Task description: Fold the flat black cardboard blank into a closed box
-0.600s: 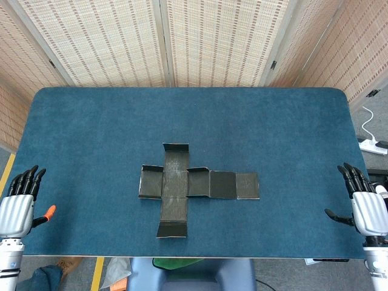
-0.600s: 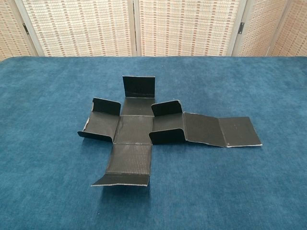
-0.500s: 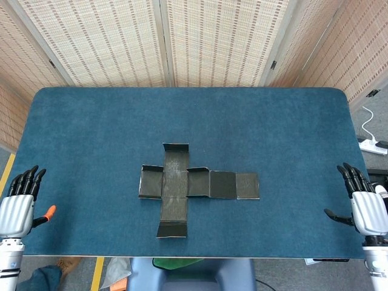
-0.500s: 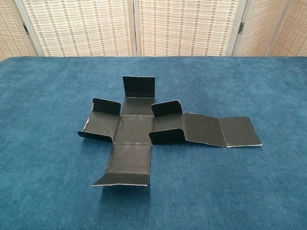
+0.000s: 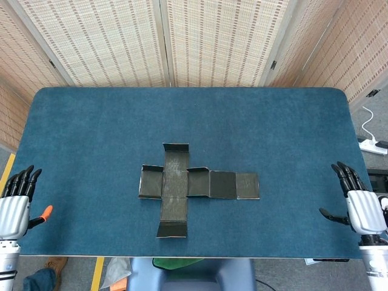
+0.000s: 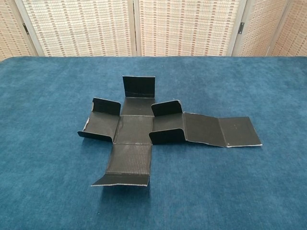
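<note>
Item: flat black cardboard blank (image 5: 185,187), cross-shaped, ribbed matte surface, lying near the middle of the blue felt-covered table (image 5: 91,133). In the chest view (image 6: 139,129) several short flaps stand partly upright: one at the far end, two beside the central panel, one low lip at the near end. A long two-panel arm lies flat toward the robot's right.

Backdrop: woven cane folding screen (image 5: 200,42), pale, fine grid pattern.

Left hand (image 5: 15,203): silver palm, black fingers spread and straight, holding nothing, at the table's near left corner, well apart from the blank.

Right hand (image 5: 357,203): same build, fingers spread, empty, at the near right edge.

Change: left hand has barely moved; right hand has shifted slightly inward. Blank unmoved.
</note>
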Available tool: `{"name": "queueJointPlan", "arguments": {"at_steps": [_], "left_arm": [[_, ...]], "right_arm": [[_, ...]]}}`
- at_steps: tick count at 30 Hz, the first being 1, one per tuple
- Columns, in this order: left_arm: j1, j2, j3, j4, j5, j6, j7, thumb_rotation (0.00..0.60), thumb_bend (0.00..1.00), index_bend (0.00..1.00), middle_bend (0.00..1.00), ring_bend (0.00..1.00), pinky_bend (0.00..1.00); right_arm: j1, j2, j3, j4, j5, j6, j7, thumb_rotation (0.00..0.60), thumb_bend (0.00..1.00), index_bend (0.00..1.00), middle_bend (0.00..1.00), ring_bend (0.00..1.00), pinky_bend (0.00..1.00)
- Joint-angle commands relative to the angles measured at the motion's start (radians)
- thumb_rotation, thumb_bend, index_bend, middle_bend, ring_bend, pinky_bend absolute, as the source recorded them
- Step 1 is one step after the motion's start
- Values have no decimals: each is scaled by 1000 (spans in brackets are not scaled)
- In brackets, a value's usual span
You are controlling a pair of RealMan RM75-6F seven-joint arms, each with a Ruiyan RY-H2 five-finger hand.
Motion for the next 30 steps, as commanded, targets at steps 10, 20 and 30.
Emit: {"name": "queueJointPlan", "arguments": {"at_steps": [10,20,30], "left_arm": [[-8,2,-8,9,14,1,-21,600,250,0,0,0,96],[-23,-7,1,19,21,-26,-13,600,249,0,0,0,95],[-43,-17,0,21,3,-66,3,600,248,0,0,0,96]], "right_arm": [[155,26,65,-215,104,-207,-167,600,0,0,80,681,978],[376,-109,114,-198,408,-511,-270,600,180,0,0,730,1000],[544,-290,128,-62,693,-598,-370,600,146,0,12,748,1000]]}}
